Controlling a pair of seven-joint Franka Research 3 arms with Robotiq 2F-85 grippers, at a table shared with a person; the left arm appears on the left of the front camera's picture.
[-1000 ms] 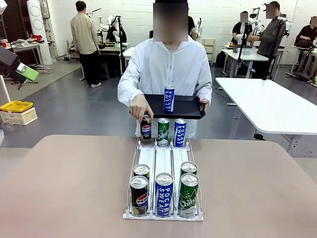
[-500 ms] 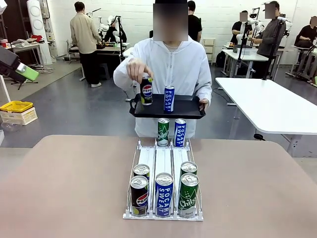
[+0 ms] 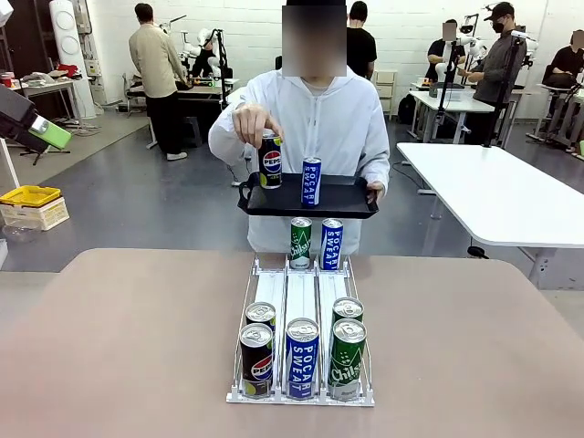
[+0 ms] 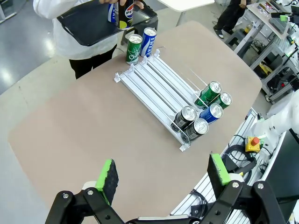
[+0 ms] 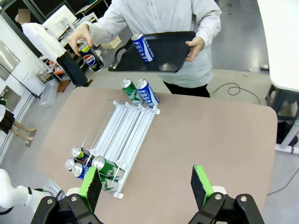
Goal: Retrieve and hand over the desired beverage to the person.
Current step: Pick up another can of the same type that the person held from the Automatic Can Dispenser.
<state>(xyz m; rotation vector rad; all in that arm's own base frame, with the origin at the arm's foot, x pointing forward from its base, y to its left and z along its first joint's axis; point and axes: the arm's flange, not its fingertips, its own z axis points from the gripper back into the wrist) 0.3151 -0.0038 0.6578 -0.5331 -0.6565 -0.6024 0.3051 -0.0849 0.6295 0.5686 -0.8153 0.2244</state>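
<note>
A: The person's hand (image 3: 255, 123) has carried the Pepsi can (image 3: 271, 161) up from the far end of the rack (image 3: 299, 292). A moment ago it was at about the same height. Now it is held in the air in front of the left part of the black tray (image 3: 347, 199), beside the Pocari Sweat can (image 3: 311, 182), with the fingers on its top.

B: What does this mean for us?

A: We judge that the person (image 3: 315, 119), at the far side of the table (image 3: 119, 328), is loading the tray alone and has not shown us a wish. We cannot tell which beverage is wanted. The cans we could take wait at the near end of the rack.

B: How many do we count?

A: Nine cans. There is one on the tray and one in the person's hand. Two stand at the far end, a green Chilsung can (image 3: 300, 243) and a far Pocari Sweat (image 3: 331, 244). Five stand at the near end: a front Pepsi (image 3: 256, 360), a front Pocari Sweat (image 3: 302, 358) and a front Chilsung (image 3: 347, 359). Behind them are a second green can (image 3: 348, 309) and a left-lane can (image 3: 261, 315), probably Pepsi, as its label is half hidden.

B: Then three of each kind. And our grippers?

A: The left gripper (image 4: 162, 168) and the right gripper (image 5: 145, 175) hang high over the table, jaws spread wide, nothing between the pads.
</note>
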